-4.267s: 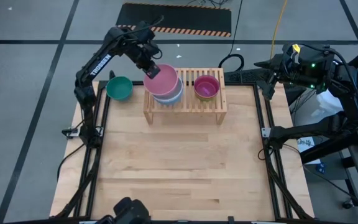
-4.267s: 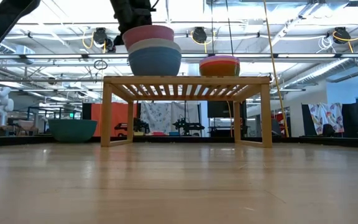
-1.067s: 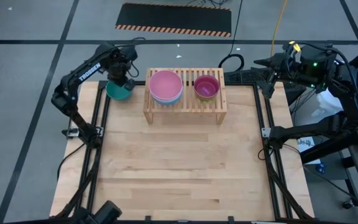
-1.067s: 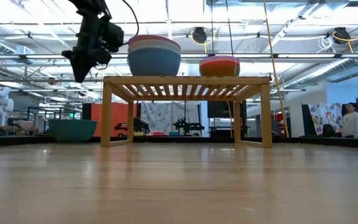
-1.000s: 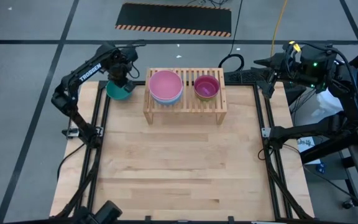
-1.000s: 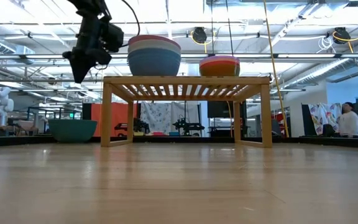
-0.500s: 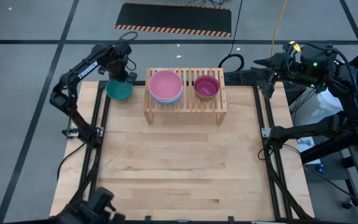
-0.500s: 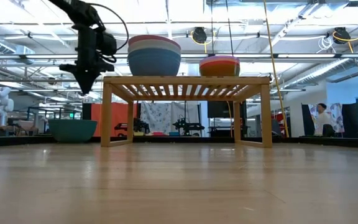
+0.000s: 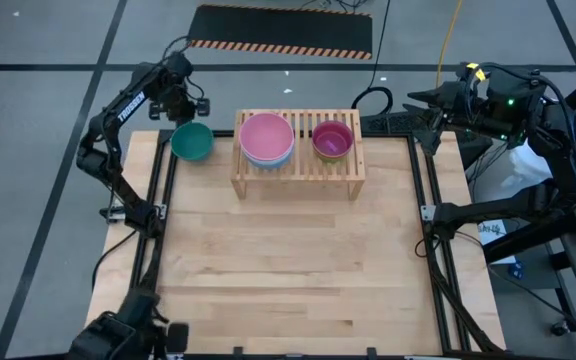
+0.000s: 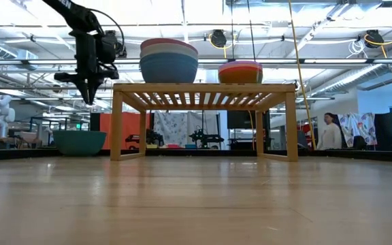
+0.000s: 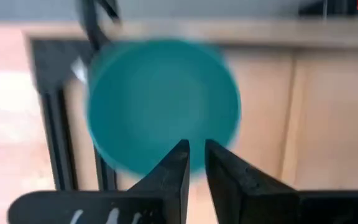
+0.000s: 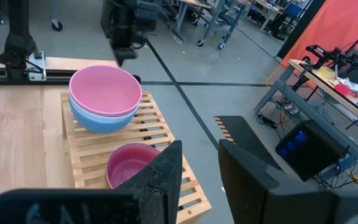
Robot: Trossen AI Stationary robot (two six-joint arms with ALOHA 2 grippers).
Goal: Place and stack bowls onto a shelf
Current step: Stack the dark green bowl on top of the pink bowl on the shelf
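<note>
The left gripper [image 10: 88,95] hangs in the air above the far left corner of the light-wood counter [image 9: 288,270], pointing straight down over the small round teal plastic bowl [image 9: 192,141]. Its two dark fingers [image 11: 174,168] stand close together with only a narrow slit between them, and they grasp nothing. The teal bowl sits directly below on the counter, clear of the fingertips and just beside the left end of the low light-wood slatted shelf [image 9: 298,158]; through the left wrist camera the bowl's open mouth fills the space behind the fingertips.

On the left part of the shelf top, a pink plastic bowl [image 9: 266,135] is nested in a pale blue bowl [image 10: 169,68], with a white rim showing between them from the low view. On the right part of the shelf a smaller purplish-pink bowl [image 9: 332,138] sits on top of its own stack, where the low view shows red and yellow bands [image 10: 240,71].

The right gripper [image 12: 199,180] waits off the counter beyond its far right corner, its fingers parted and empty, facing the shelf from well apart. A person [image 10: 330,132] stands in the room behind.
</note>
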